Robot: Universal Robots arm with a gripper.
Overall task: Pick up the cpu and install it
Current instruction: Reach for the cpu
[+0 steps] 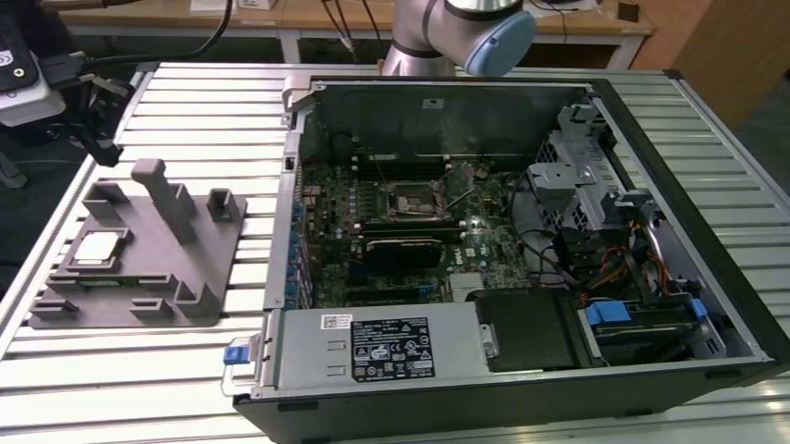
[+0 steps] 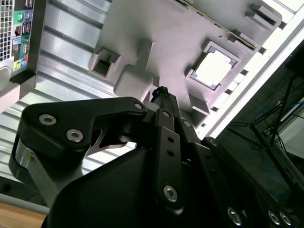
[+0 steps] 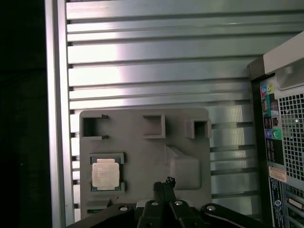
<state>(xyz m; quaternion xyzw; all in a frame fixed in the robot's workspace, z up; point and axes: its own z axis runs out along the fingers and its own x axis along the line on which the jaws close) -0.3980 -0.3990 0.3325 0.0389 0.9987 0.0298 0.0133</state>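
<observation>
One cpu (image 3: 105, 174) rests in grey tray (image 3: 142, 152) on slatted table (image 3: 156, 76); gripper (image 3: 164, 183) pinched together.

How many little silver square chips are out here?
1. The small thin square silver-topped chip sits in a recess of the grey plastic tray, at the exterior view's left of the open black computer case. Others may hide inside it.
</observation>
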